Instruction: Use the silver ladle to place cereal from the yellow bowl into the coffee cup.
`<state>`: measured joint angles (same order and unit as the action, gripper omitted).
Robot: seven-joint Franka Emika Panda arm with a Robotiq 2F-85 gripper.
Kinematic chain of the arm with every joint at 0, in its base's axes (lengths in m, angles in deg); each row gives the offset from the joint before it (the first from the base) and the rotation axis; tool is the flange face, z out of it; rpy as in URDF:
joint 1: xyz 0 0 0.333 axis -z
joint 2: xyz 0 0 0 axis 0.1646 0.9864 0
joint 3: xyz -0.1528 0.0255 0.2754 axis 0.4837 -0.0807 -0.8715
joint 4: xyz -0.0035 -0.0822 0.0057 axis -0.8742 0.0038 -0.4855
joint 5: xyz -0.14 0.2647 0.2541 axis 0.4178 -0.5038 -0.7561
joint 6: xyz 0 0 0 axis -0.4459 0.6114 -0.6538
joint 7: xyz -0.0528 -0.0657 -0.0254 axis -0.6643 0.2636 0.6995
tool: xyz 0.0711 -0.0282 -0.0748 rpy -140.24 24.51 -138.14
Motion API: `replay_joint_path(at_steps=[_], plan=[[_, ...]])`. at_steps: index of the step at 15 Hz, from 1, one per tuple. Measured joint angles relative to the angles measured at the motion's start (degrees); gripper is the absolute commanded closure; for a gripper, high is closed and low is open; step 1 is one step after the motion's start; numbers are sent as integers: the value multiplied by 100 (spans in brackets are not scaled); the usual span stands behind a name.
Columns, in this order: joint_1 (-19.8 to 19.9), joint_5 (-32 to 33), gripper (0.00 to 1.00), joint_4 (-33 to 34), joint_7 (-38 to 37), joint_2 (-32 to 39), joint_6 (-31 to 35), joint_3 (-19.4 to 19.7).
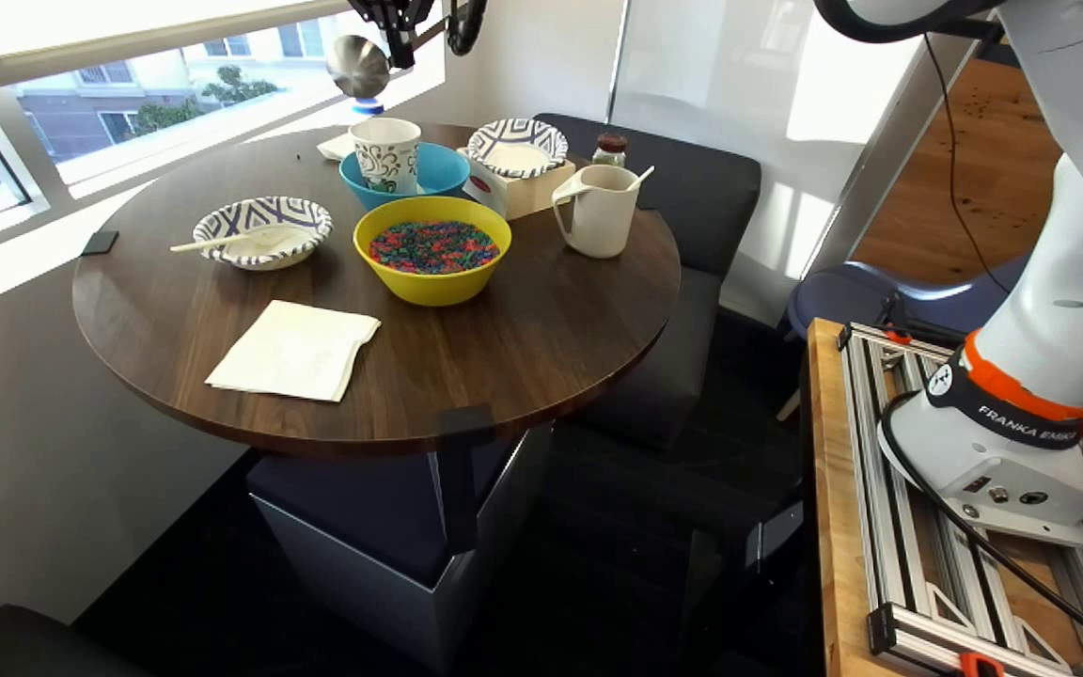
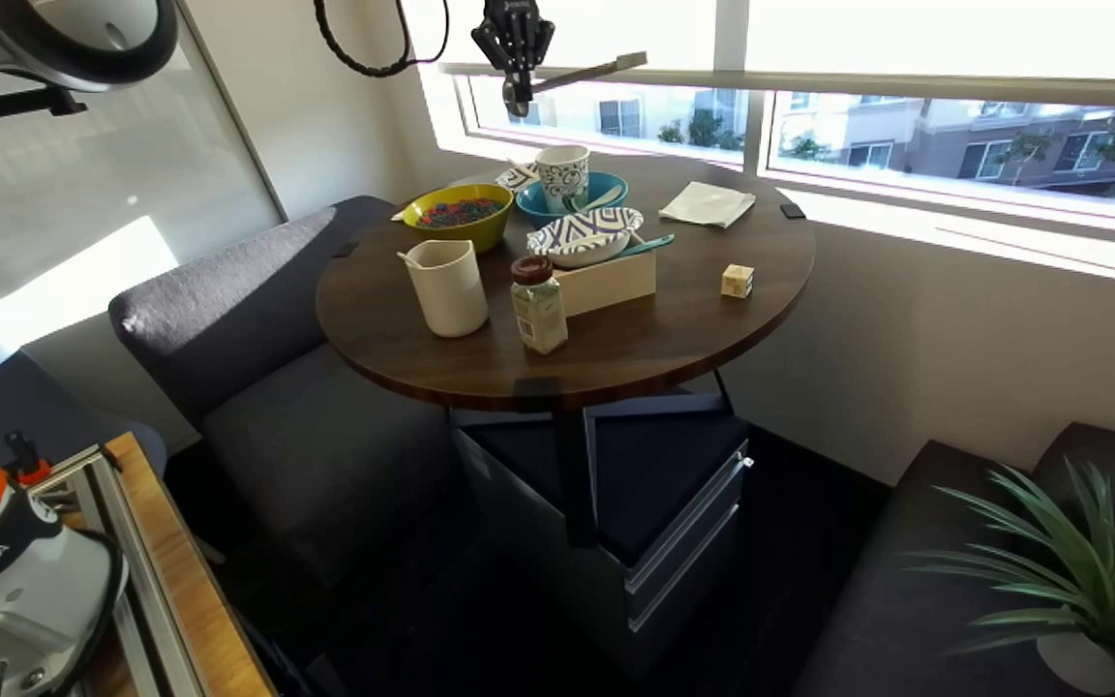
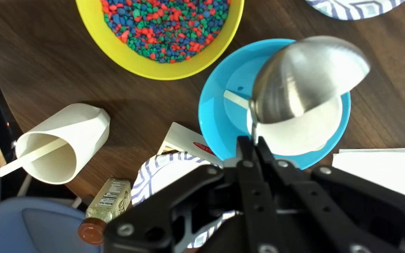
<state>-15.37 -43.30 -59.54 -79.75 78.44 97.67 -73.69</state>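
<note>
High over the table, my gripper [image 3: 253,140] is shut on the thin neck of the silver ladle [image 3: 304,80]. In an exterior view the ladle's handle [image 2: 587,75] sticks out sideways from the gripper [image 2: 519,85]. The rounded outside of the scoop faces the wrist camera, so its contents are hidden. Below the scoop, the patterned coffee cup [image 1: 385,158] stands upright in a blue bowl; its white mouth [image 3: 294,138] is partly covered by the scoop in the wrist view. Beside it, the yellow bowl [image 1: 431,285] holds the cereal [image 1: 433,246], small red, blue and green pieces.
The blue bowl [image 2: 606,186] adjoins a box [image 2: 616,284] that carries a striped bowl [image 2: 582,232]. Around them stand a white pitcher [image 1: 603,221], a spice jar [image 2: 540,315], another striped bowl [image 1: 262,235] with a stick, napkins [image 1: 295,348] and a small block [image 2: 738,281].
</note>
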Motion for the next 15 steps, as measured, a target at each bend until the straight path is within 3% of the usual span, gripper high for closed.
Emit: replay_joint_path(at_steps=[6, 15], plan=[[-774, 573, 99, -555, 661, -215, -14, 22], [-661, 316, 99, -2699, 1603, -1438, 2035, -143]])
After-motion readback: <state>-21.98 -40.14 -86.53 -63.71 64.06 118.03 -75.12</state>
